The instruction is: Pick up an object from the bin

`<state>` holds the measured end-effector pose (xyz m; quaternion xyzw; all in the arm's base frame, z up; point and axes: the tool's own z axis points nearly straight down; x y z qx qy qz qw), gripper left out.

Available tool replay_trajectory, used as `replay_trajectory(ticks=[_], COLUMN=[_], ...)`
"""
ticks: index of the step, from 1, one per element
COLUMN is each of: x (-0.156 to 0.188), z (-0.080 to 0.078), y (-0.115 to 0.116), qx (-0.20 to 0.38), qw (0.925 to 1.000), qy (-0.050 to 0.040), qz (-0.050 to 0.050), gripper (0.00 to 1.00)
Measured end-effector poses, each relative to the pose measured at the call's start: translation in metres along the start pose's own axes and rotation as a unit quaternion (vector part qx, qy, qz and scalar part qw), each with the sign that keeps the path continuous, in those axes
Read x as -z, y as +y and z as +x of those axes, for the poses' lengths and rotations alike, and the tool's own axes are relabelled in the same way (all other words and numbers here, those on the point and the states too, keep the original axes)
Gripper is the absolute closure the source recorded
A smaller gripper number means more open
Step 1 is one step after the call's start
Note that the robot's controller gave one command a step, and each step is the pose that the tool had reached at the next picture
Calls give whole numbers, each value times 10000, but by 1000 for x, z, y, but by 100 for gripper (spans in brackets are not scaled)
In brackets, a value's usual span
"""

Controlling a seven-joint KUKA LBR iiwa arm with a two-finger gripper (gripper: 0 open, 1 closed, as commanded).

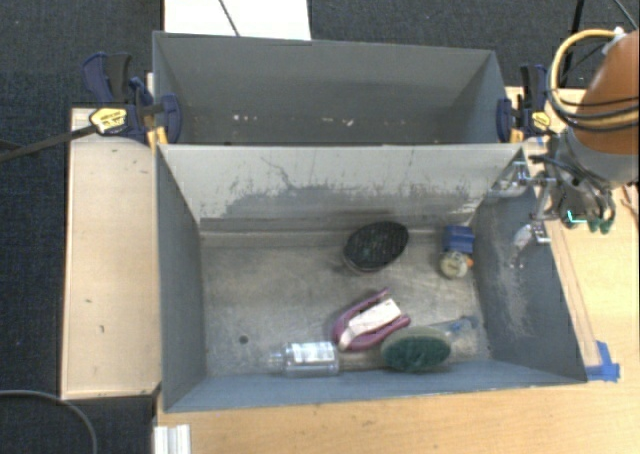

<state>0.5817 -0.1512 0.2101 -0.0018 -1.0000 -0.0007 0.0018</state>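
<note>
In the camera view, the pick had not yet been made, as far as could be judged. The gripper (532, 212) hung at the right side of the grey metal bin (180, 272), above its sloping right wall and close to the rim, with nothing seen in its grasp. Whether it was spread or pressed together could not be told from this angle.

All the loose things lay on the bin floor, apart from the gripper. Nearest to it was a small blue-and-cream object (457, 252), near the foot of the right wall. Just left of that sat a dark round lump (375, 244), perhaps a scrubbing pad. Toward the front edge lay a purple thing with a white label (370, 322), a dark green round brush (418, 350) touching or just beside it, and a clear plastic bottle (305, 355) on its side to the left.

What was left seemed to be the whole job: descend, close on one thing, lift it. The steep right wall stood close to the blue-and-cream object and could crowd a descent there; the front three lay bunched together.
</note>
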Motion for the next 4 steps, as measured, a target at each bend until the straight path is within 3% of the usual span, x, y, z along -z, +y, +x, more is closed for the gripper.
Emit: replay_trajectory(ticks=[1, 2, 3, 4], x=[-138, -131, -130, 9], z=[-8, -13, -14, 12], y=[37, 8, 12, 38], qx=[526, 2076, 2101, 2165], qw=[9986, 9782, 9776, 9762], qy=[-25, -54, -74, -73], qz=[1, 15, -11, 27], gripper=[0, 0, 100, 100])
